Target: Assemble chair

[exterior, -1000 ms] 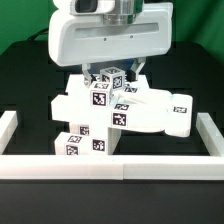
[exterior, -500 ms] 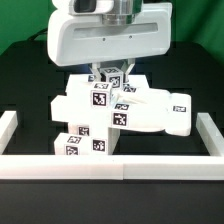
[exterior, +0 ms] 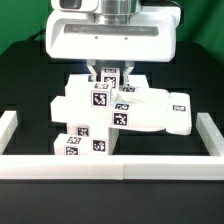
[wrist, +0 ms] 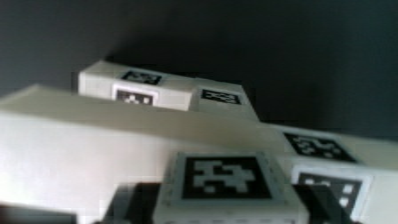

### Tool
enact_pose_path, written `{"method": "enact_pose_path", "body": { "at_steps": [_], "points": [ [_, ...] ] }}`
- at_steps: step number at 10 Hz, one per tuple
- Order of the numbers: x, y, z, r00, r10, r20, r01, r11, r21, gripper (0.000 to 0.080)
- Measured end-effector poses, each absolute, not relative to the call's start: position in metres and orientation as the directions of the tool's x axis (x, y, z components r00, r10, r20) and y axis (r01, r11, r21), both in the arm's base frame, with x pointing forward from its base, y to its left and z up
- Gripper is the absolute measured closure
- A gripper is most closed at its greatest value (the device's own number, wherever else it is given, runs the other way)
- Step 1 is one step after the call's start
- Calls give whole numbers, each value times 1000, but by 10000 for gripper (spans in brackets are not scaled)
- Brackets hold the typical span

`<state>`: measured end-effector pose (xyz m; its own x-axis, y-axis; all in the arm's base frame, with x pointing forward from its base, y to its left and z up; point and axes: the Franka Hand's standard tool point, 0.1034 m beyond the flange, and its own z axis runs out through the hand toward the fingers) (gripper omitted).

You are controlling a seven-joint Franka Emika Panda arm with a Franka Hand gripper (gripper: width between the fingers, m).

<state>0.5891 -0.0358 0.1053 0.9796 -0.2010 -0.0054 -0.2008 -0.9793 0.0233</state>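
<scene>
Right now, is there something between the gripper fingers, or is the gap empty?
A small tagged chair block sits between the fingers of the gripper, seen in the exterior view.

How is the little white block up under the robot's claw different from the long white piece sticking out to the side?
The small block is cube-like; the long piece is stretched out and rounded at its end. The block sits at the top of the pile, between the gripper's fingers; the long piece lies lower, reaching toward the exterior view's right, untouched. Both are matte white with black-and-white square tags.
</scene>
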Motion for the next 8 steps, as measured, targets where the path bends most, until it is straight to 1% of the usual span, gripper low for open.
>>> {"method": "enact_pose_path", "body": {
  "at_steps": [1,2,3,5,7,8],
  "points": [
    [590,-35,105,957,-291,-3,-291,-956,23,530],
    [590,-35,105,930,-369,-2,-368,-930,14,530],
    [591,-35,105,884,-467,1,-467,-884,7,530],
    [591,-35,105,791,-612,3,-612,-791,5,530],
    [591,-34,105,691,-723,-1,-723,-691,-3,530],
    [591,-34,105,671,-742,-1,-742,-671,-3,529]
  ]
}}
